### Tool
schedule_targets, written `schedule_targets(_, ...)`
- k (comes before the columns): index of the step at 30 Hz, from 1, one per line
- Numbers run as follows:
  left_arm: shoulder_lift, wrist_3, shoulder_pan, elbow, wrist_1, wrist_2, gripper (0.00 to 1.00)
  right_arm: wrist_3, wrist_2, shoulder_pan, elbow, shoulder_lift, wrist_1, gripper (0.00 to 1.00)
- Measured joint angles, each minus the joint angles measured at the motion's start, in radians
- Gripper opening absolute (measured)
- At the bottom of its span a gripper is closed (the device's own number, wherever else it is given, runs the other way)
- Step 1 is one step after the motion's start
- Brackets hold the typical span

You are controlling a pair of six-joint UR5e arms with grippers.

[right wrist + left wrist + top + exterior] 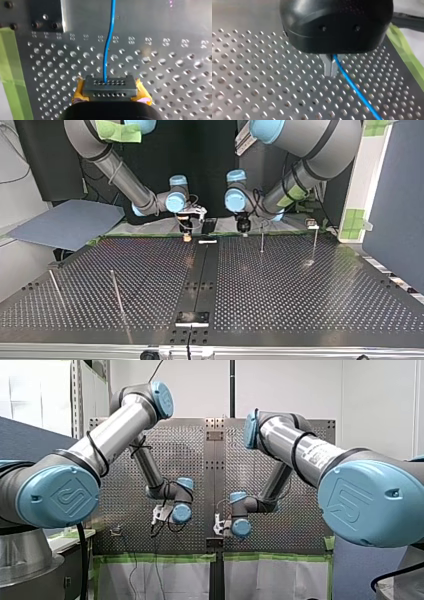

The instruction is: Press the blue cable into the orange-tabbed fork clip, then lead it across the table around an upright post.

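Left gripper (pixel 331 71) pinches cable (pixel 355 88); right gripper (pixel 110 88) holds the dark block it runs into. Probable clip (pixel 312 223) sits outboard of left gripper, so left gripper is nearer.

Both pointing down, my left gripper (pixel 331 68) and my right gripper (pixel 110 87) hold fingers closed.

Shows a white wall (pixel 375 400) beyond the perforated tabletop (pixel 300 290) in the front view, with a slotted metal upright (pixel 76 395) at the left and a dark pole (pixel 232 387) in the middle. Has green tape (pixel 160 558) along one tabletop edge, above a hanging white sheet (pixel 165 580). In the top view, shows a black backdrop (pixel 210 150), a grey-blue board (pixel 65 222) lying at the left and a dark blue panel (pixel 395 195) at the right.
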Motion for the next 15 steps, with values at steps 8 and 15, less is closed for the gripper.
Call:
schedule_targets(8, 0.063, -0.058, -0.043, -0.004, -0.064, 0.001, 0.0, 0.012, 0.009, -0.007, 0.058, -0.059, -0.006, 0.0)
schedule_targets(15, 0.112, -0.104, -0.064, -0.005, -0.113, -0.003, 0.0, 0.022, 0.012, 0.001, 0.094, -0.115, 0.033, 0.0)
